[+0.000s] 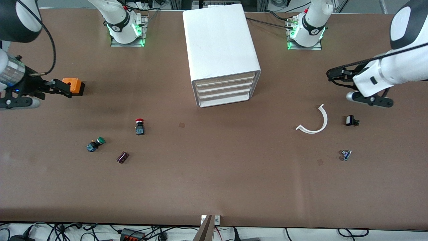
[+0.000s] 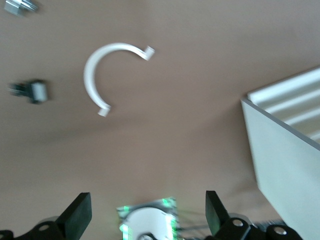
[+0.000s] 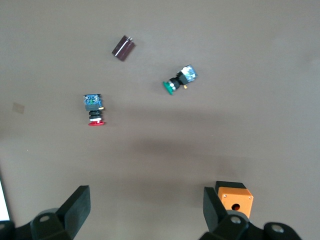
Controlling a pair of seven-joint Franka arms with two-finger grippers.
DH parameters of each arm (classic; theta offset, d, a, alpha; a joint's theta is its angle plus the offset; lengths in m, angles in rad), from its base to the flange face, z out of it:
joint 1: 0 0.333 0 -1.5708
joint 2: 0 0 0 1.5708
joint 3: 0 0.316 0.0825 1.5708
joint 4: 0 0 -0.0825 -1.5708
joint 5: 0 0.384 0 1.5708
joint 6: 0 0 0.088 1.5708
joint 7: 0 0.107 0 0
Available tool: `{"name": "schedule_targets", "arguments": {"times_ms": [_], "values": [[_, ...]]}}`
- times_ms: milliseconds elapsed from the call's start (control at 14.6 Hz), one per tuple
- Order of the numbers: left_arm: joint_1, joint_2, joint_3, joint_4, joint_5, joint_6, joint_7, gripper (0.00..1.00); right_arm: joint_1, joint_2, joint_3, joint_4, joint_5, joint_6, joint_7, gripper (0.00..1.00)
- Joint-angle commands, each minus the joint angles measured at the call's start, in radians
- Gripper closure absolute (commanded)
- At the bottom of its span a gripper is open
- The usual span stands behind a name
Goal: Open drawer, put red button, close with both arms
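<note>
The white cabinet (image 1: 220,47) stands mid-table near the arms' bases, its four drawers facing the front camera. The uppermost drawer (image 1: 225,79) is shut. The red button (image 1: 139,126) stands on the table nearer the front camera, toward the right arm's end; it also shows in the right wrist view (image 3: 94,111). My right gripper (image 1: 62,87) is open and empty, up in the air beside an orange box (image 1: 74,85). My left gripper (image 1: 337,77) is open and empty, over bare table at the left arm's end. The cabinet's side shows in the left wrist view (image 2: 285,155).
A green-capped button (image 1: 95,144) and a small purple part (image 1: 122,157) lie near the red button. A white curved strip (image 1: 314,122), a small black part (image 1: 351,120) and a tiny bluish part (image 1: 346,154) lie toward the left arm's end.
</note>
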Motion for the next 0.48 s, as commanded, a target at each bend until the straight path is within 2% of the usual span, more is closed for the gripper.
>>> {"name": "schedule_targets", "arguments": {"times_ms": [0, 137, 273, 410], "values": [[0.007, 0.08, 0.002, 0.036, -0.177, -0.062, 0.019, 0.0, 0.041, 0.035, 0.001, 0.029, -0.008, -0.006, 0.002, 0.0], [0.004, 0.143, 0.002, 0.035, -0.39, -0.079, 0.006, 0.0, 0.078, 0.076, 0.001, 0.029, -0.007, 0.012, 0.011, 0.0], [-0.007, 0.256, -0.001, 0.035, -0.499, -0.033, 0.031, 0.0, 0.11, 0.136, 0.001, 0.031, 0.03, 0.038, 0.016, 0.0], [-0.021, 0.333, -0.027, 0.033, -0.584, 0.071, 0.165, 0.0, 0.144, 0.194, 0.0, 0.031, 0.033, 0.089, 0.014, 0.0]]}}
